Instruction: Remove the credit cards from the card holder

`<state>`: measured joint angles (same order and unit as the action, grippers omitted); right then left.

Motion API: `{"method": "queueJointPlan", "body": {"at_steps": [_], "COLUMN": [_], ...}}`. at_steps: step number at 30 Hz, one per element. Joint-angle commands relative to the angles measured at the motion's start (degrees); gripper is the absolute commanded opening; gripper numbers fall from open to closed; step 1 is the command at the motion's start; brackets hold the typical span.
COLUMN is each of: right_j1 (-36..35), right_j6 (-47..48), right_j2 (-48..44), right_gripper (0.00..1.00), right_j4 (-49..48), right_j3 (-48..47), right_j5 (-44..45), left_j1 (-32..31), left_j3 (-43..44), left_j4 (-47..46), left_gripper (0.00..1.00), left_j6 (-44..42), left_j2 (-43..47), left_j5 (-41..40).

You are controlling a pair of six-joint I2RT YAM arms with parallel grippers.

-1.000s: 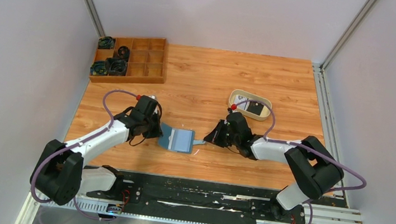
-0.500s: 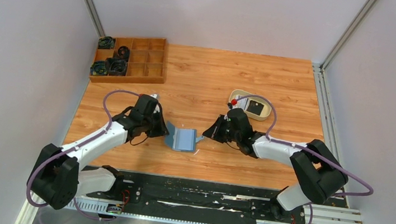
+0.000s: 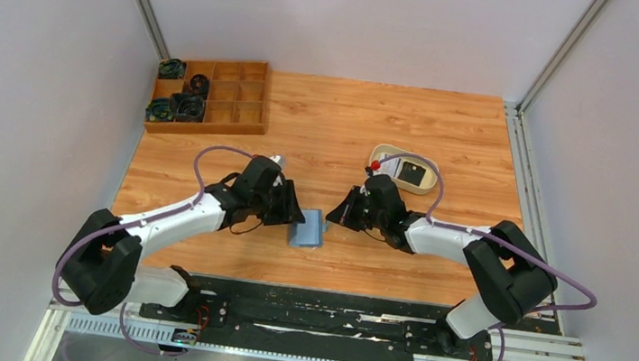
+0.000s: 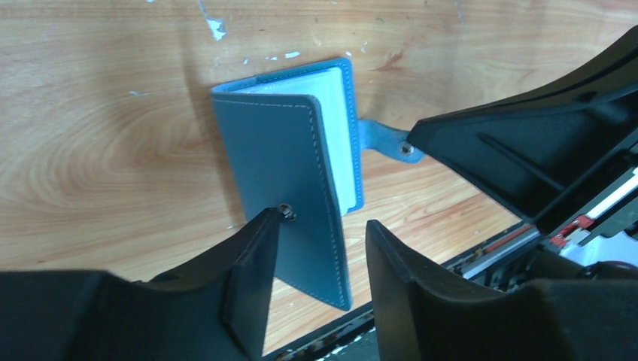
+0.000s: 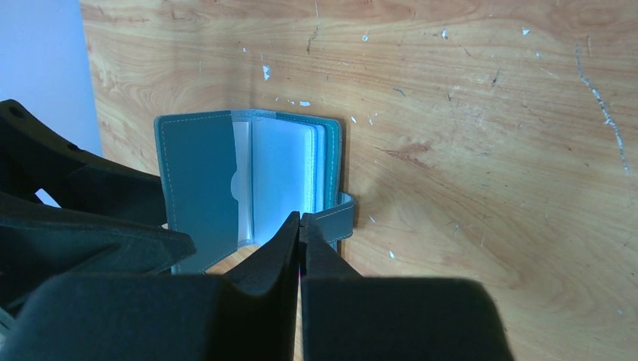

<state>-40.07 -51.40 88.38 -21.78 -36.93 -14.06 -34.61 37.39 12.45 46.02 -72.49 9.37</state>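
The teal-blue card holder lies on the table between the two grippers, half folded. In the left wrist view its cover stands up over the pale inner sleeves. My left gripper is open, one fingertip touching the cover near its snap. My right gripper is shut on the holder's snap strap and pins it at the holder's right edge. From the right wrist the pale sleeves show. I cannot tell whether credit cards sit in them.
A cream oval tray behind the right gripper holds a dark card and a white one. A wooden compartment box with dark coiled items stands at the back left. The metal rail runs along the near edge.
My left gripper has swung right, folding the holder's cover over toward the right gripper, and has opened and let go of it. The right gripper stays shut on the strap.
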Motion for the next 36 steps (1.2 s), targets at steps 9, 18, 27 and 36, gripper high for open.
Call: {"method": "queueJointPlan", "body": {"at_steps": [9, 18, 27, 36], "right_j1": [0.74, 0.71, -0.27, -3.82], "right_j6": [1.01, 1.64, 2.09, 0.58], "right_j2": [-0.39, -1.41, 2.43, 9.55], "right_gripper": [0.00, 0.00, 0.00, 0.00], "right_j4": [-1.07, -0.08, 3.85, 3.86], "right_j3": [-0.56, -0.80, -6.14, -12.13], "right_j5": [-1.48, -1.54, -2.24, -3.45], "left_j1": [-1.34, -1.34, -0.70, -0.28], "left_j3": [2.01, 3.02, -1.41, -4.55], "left_j4": [-5.95, -7.65, -6.36, -7.18], "left_gripper": [0.52, 0.52, 0.51, 0.21], "left_j6": [4.45, 7.45, 11.99, 15.24], "left_j2": [-9.01, -14.47, -10.32, -8.16], "left_j5": [-1.28, -3.54, -10.85, -12.27]}}
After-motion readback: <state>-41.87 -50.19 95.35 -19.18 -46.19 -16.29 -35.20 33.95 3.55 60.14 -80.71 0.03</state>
